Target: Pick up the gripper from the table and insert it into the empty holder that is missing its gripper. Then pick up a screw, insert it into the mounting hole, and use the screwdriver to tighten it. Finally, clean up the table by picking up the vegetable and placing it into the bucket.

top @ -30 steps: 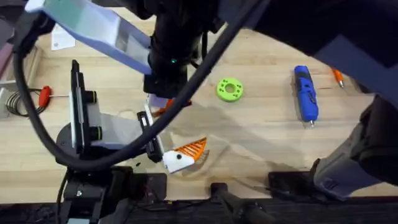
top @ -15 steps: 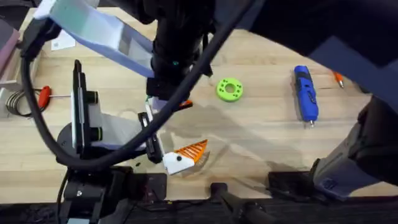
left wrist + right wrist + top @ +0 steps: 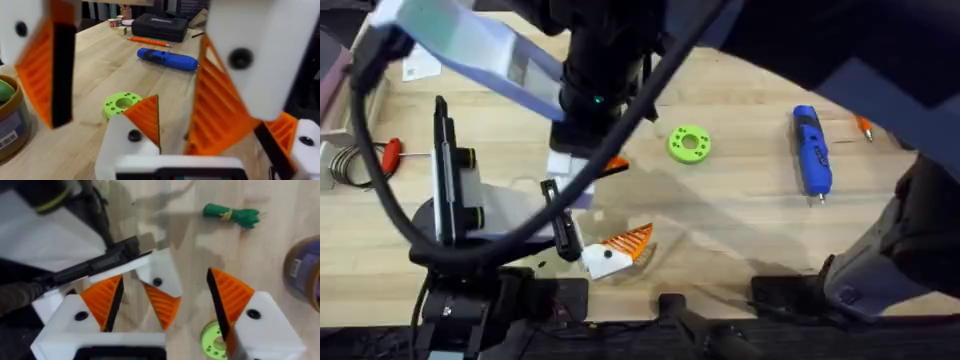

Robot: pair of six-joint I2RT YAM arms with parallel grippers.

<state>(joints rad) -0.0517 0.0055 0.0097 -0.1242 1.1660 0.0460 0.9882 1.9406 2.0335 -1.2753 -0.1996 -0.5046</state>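
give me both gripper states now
left gripper: open, holding nothing
right gripper: open, holding nothing

Pale wood-grain surface. Blue screwdriver with dark bands. Lime-green disc. Dark green vegetable. Orange-brown bucket, purple label. Orange ribbed gripper on white holder.

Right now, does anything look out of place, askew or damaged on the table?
Nothing looks spilled or broken. The one stray is the vegetable, lying loose on the table apart from the bucket rather than inside it.
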